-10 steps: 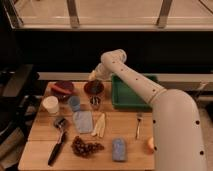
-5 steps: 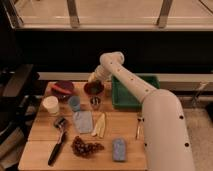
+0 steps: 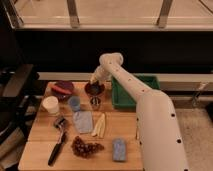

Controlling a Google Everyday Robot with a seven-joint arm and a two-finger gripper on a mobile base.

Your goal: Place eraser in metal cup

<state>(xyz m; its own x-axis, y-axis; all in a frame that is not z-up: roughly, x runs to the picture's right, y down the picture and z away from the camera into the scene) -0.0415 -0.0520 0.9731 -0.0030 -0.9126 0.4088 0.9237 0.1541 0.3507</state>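
Note:
The metal cup [image 3: 95, 103] stands upright near the middle of the wooden table, just in front of a dark red bowl [image 3: 95, 89]. My gripper [image 3: 94, 80] hangs at the end of the white arm, over the far rim of that bowl and a little behind and above the metal cup. I cannot pick out the eraser anywhere on the table, and I cannot tell whether the gripper holds something.
A light-blue cup [image 3: 74, 103] and a white cup [image 3: 50, 104] stand left of the metal cup. A green tray [image 3: 134, 91] lies to the right. In front are a blue cloth [image 3: 83, 121], pale sticks [image 3: 100, 125], grapes [image 3: 85, 147], a blue sponge [image 3: 119, 148] and a black-handled tool [image 3: 56, 146].
The gripper has come down slightly toward the dark red bowl and the metal cup. Nothing on the table has moved.

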